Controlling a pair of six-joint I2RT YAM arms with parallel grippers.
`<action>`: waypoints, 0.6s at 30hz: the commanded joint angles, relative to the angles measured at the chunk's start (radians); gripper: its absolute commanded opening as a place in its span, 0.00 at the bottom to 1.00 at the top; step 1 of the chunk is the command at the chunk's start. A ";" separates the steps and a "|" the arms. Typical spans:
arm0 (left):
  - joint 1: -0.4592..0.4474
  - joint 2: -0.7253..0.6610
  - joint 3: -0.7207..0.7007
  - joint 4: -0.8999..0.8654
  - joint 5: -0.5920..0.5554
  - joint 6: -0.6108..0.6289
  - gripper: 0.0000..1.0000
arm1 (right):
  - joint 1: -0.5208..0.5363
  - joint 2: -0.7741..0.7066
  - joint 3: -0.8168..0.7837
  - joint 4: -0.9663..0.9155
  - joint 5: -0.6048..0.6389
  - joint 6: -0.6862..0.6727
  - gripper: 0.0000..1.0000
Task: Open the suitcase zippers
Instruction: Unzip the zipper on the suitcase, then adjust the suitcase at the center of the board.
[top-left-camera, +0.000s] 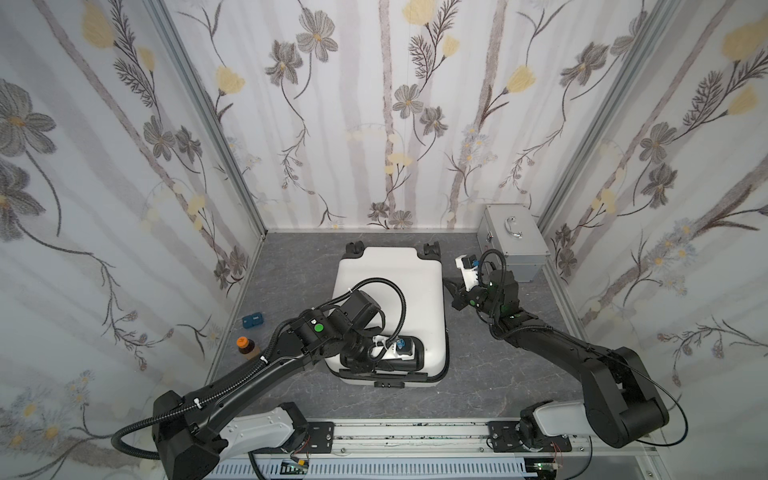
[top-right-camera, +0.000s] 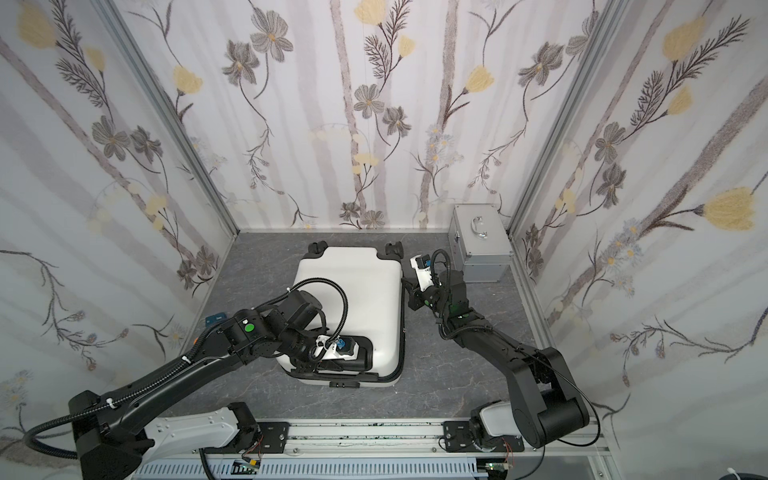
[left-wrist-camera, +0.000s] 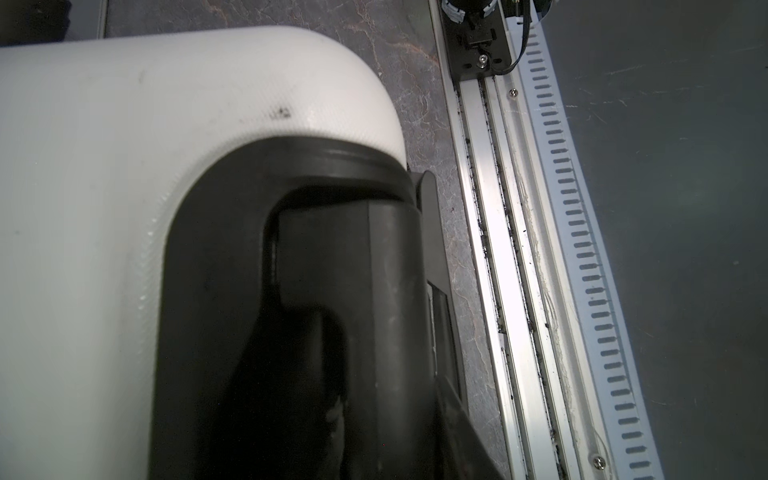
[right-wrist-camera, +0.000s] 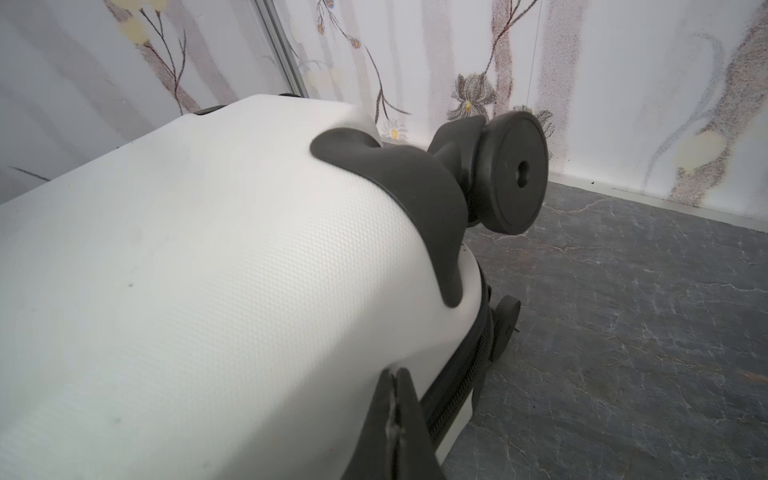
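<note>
My left gripper (top-left-camera: 368, 362) clamps the suitcase (top-left-camera: 395, 282) handle (left-wrist-camera: 395, 291) at 6 o'clock — right gripper (right-wrist-camera: 395, 376) pinched together, just beside the zipper (right-wrist-camera: 465, 365) at 2 o'clock.

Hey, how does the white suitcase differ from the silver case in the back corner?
The suitcase is white and rounded; the silver case is boxy metal. The suitcase lies flat mid-table, wheels toward the back wall; the silver case stands in the corner, no wheels showing. The suitcase has a black handle, the silver case a chrome handle. Both look closed.
</note>
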 joint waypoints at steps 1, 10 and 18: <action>0.003 -0.022 -0.018 0.123 -0.051 0.065 0.27 | -0.001 -0.054 -0.037 0.054 -0.132 0.019 0.32; 0.000 -0.086 0.005 0.199 -0.283 -0.384 0.80 | 0.038 -0.227 -0.103 -0.091 -0.101 0.210 0.64; 0.051 -0.200 0.044 0.156 -0.701 -0.869 0.93 | 0.079 -0.384 -0.164 -0.122 -0.100 0.445 0.73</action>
